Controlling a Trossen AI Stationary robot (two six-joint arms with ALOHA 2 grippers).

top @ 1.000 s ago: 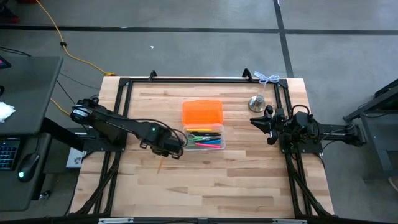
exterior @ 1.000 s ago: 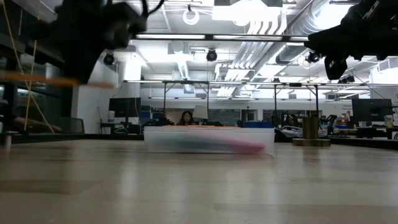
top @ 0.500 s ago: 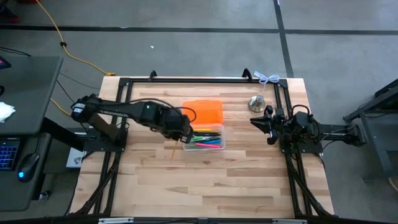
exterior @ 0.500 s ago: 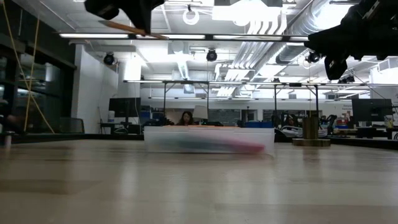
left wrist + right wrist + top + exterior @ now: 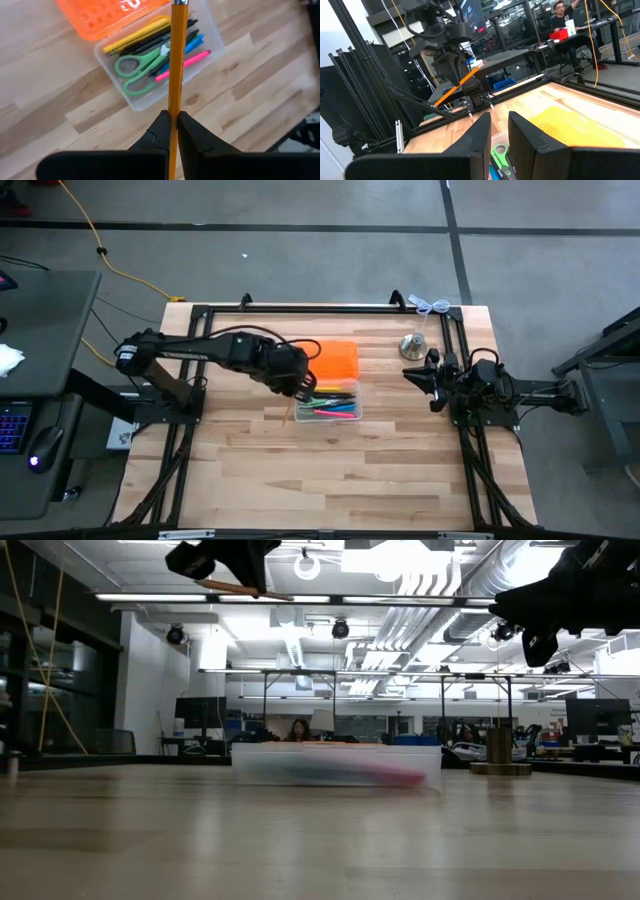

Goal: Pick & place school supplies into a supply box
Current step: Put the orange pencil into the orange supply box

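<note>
A wooden-yellow pencil (image 5: 176,65) is clamped between the left gripper (image 5: 171,131) fingers, held above the clear supply box (image 5: 150,97). The right gripper (image 5: 418,377) is parked near the table's right edge, its fingers slightly parted.

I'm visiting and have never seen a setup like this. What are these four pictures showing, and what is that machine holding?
They are four cameras on one moment. One looks straight down on a wooden table with two dark robot arms. One sits at table height, looking across into the room. One rides on each arm's wrist. The left gripper, a two-finger clamp, is shut on a pencil and holds it in the air over a clear plastic box with an orange lid folded open. Inside lie green scissors and several pens. The right gripper waits at the table's right edge, fingers apart, beside a small metal bell.
</note>
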